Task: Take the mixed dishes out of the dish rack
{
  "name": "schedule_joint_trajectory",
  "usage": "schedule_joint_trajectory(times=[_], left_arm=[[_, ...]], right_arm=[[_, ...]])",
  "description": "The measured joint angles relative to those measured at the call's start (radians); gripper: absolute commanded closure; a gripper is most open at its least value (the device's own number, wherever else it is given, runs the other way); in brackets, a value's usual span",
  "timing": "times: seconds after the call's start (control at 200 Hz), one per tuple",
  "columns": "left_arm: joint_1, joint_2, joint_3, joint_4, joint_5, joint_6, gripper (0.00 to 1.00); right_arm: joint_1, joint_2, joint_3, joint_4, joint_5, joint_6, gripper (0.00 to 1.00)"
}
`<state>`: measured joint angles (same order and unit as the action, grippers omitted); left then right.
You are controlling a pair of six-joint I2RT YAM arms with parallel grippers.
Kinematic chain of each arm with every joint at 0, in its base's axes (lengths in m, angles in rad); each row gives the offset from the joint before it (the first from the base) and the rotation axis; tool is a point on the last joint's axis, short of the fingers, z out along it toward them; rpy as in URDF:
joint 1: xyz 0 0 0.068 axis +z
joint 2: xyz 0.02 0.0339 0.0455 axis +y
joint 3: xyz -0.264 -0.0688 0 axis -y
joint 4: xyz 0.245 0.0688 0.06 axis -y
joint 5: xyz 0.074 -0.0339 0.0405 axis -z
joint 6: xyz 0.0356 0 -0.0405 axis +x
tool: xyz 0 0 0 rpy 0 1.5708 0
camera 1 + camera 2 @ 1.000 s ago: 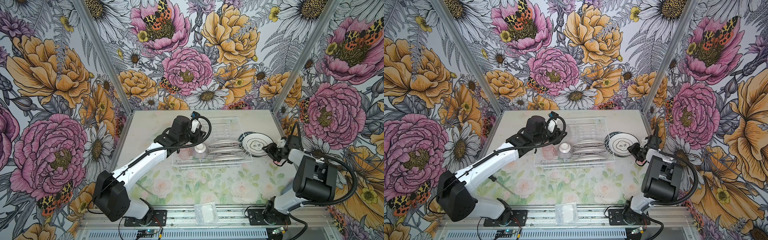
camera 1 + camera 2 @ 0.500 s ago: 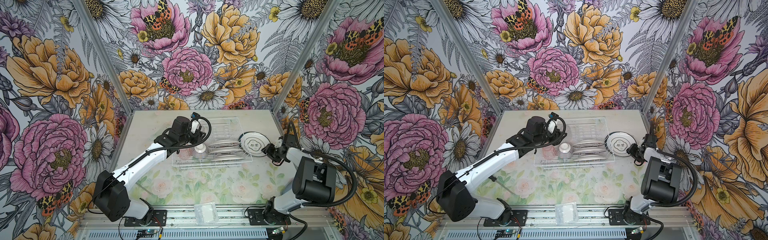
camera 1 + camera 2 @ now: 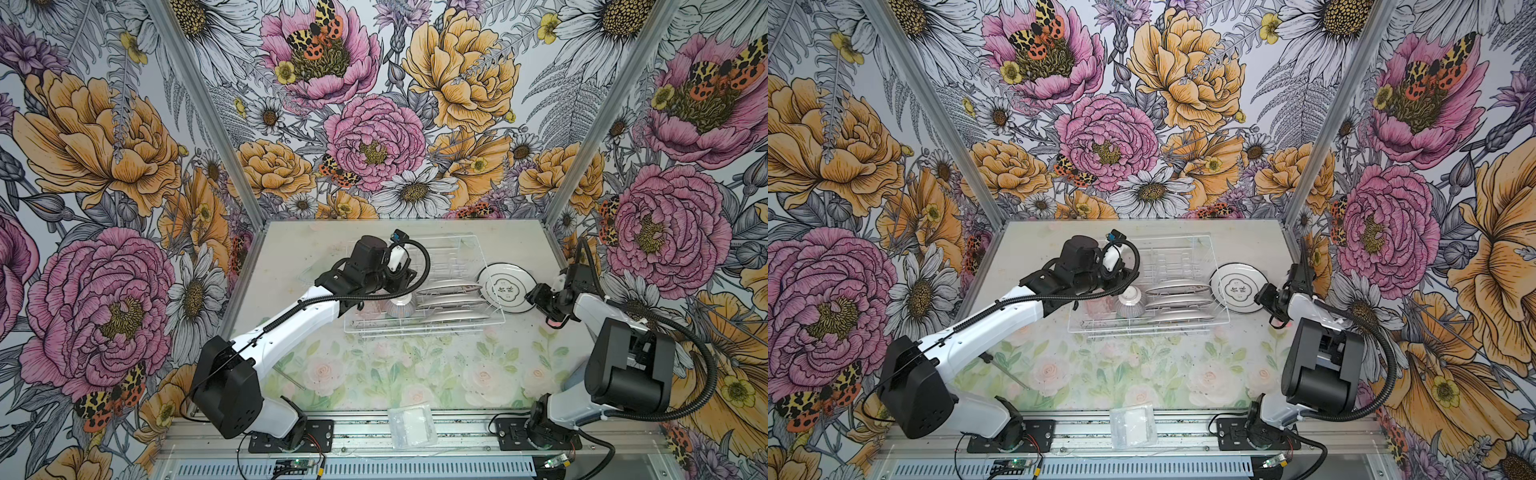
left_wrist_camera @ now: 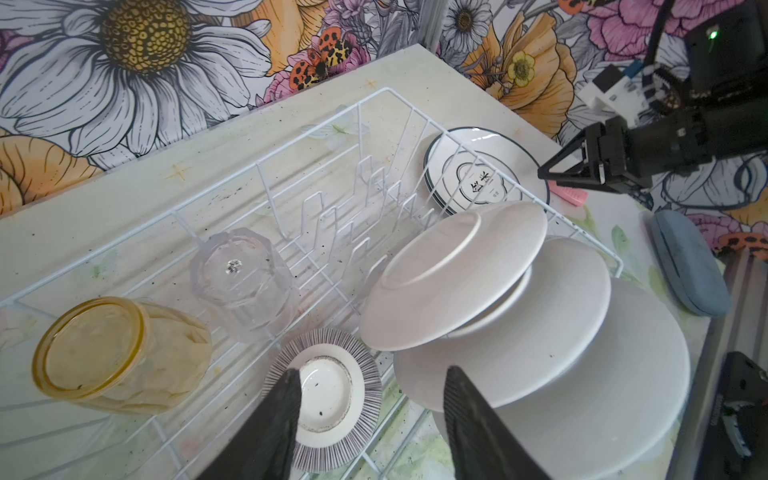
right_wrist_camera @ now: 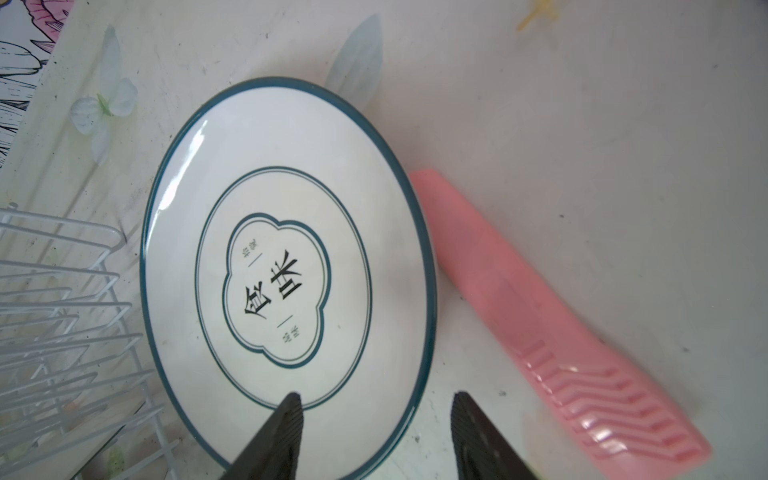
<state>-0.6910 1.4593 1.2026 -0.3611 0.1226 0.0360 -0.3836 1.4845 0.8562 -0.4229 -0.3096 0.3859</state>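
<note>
Fingers (image 5: 286,432) of right gripper (image 5: 374,436) parted and empty, straddling the near rim of a round white plate (image 5: 291,199) with dark teal edge and black characters: one tip over the plate, one past it. Plate flat and face up on the pale floral table (image 5: 582,104), just beside the short end of the white wire dish rack (image 5: 62,291), outside it. On the plate's side away from the rack, a long flat pink plastic piece (image 5: 540,316) with chevron ribs, against the rim at one end; bare table beyond. Fingers (image 4: 278,419) of left gripper (image 4: 370,415) likewise spread, holding nothing, poised above an upturned ribbed grey-purple bowl (image 4: 324,390), white foot up, inside the rack. Next to the bowl, three white plates (image 4: 453,274) on edge, leaning, undersides showing, long axes along the rack's length. Unfilled prongs (image 4: 365,170) behind them. Farther along, a clear faceted tumbler (image 4: 243,282) base up and a translucent yellow tumbler (image 4: 120,353) tipped on its side.
</note>
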Motion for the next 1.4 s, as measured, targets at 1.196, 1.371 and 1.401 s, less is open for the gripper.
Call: schedule_joint_trajectory(times=[1.196, 1.371, 1.401], left_arm=[[-0.227, 0.465, 0.51, -0.286, -0.238, 0.484, 0.48], [-0.206, 0.488, 0.523, -0.312, -0.238, 0.496, 0.53], [-0.203, 0.49, 0.528, -0.317, -0.237, 0.496, 0.54]], right_arm=[[0.222, -0.286, 0.091, -0.119, 0.047, -0.022, 0.38], [0.222, -0.286, 0.091, -0.119, 0.047, -0.029, 0.38], [0.222, -0.286, 0.091, -0.119, 0.047, -0.03, 0.38]])
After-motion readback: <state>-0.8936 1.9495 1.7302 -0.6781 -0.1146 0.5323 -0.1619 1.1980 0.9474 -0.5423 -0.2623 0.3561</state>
